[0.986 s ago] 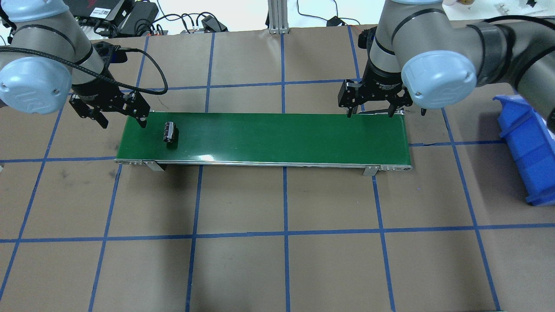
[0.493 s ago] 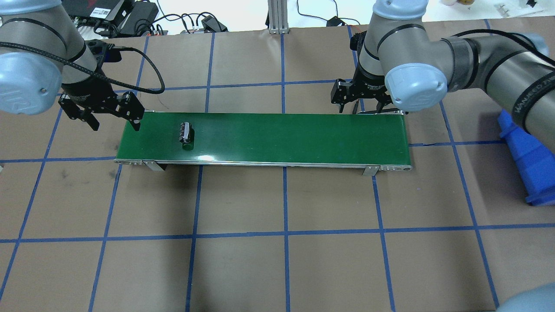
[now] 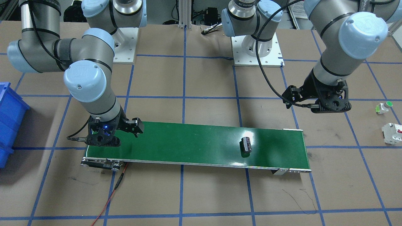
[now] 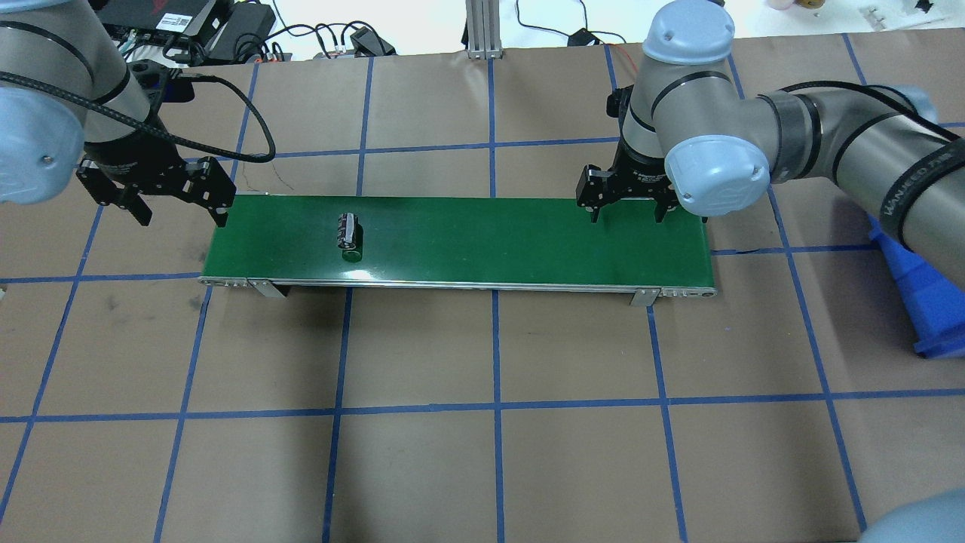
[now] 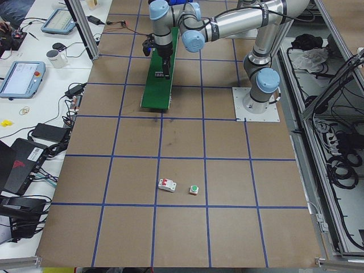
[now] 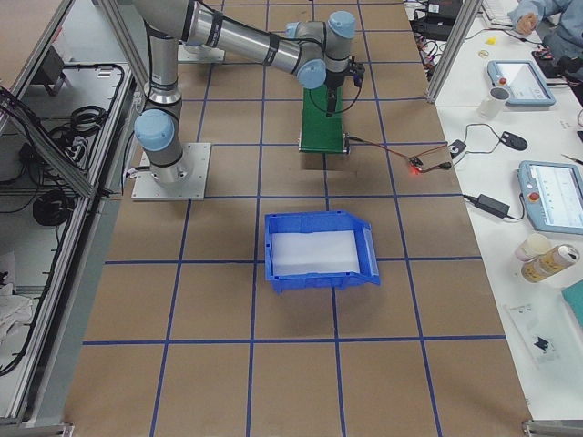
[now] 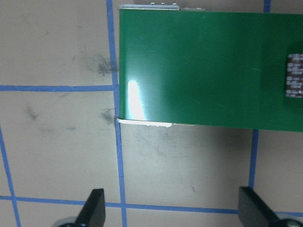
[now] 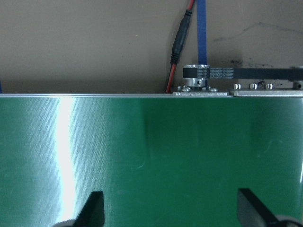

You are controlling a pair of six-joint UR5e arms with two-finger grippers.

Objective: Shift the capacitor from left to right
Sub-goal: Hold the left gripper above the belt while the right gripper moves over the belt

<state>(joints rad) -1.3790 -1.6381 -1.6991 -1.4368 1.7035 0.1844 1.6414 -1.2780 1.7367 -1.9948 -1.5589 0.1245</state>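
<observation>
The capacitor (image 4: 347, 232), a stubby dark cylinder, lies on its side on the left part of the green conveyor belt (image 4: 490, 241). It also shows in the front view (image 3: 246, 145) and at the right edge of the left wrist view (image 7: 294, 75). My left gripper (image 4: 181, 219) is open and empty, just off the belt's left end, over the brown table. My right gripper (image 4: 628, 219) is open and empty above the belt's right end. The right wrist view shows its fingers (image 8: 92, 208) over bare green belt.
A blue bin (image 4: 916, 302) stands on the table to the far right, beyond the belt's right end. A white breaker with a red mark (image 3: 392, 129) and a white button with a green cap (image 3: 383, 107) lie on the table past the belt's left end.
The capacitor has moved to the right along the belt. My left gripper has drawn back to the left, off the belt's end. My right gripper has come down over the belt's right end.
</observation>
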